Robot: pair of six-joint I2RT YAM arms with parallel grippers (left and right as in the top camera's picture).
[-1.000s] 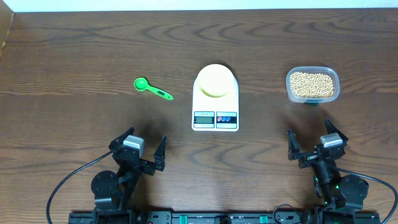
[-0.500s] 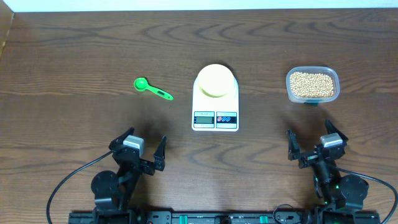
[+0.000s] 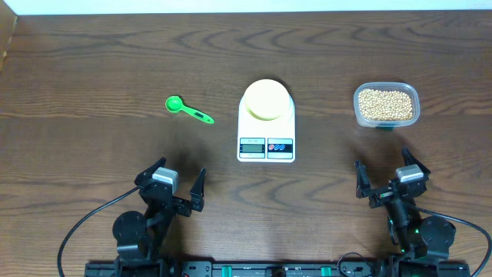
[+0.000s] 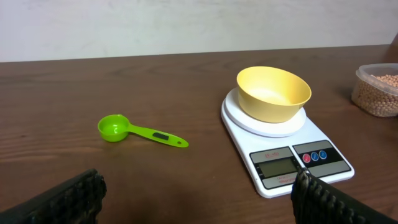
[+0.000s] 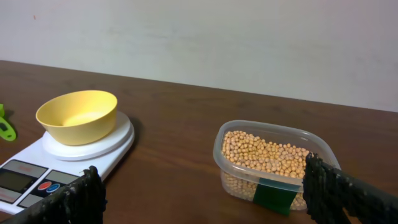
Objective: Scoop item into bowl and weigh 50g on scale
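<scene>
A: What lies on the left of the desk?

B: A green scoop, flat on the wood, its handle pointing right and a little near. The left hand is at the near edge, well apart from the scoop. Its fingers stand wide open and carry nothing.

A: And in the middle?

B: The white scale. The pale yellow bowl stands upright on its round platform, at the far end. At the near end are a small display and three round buttons, two blue and one red. There is small print above them, but I cannot read it.

A: Where are the beans?

B: On the right, in a clear plastic tub, level with the bowl and well apart from the scale. They fill a good part of it. A dark green label is on the tub's near wall; I see no writing on it.

A: The right hand?

B: At the near edge, on the near side of the tub, apart from it. It is also spread open and empty.
</scene>
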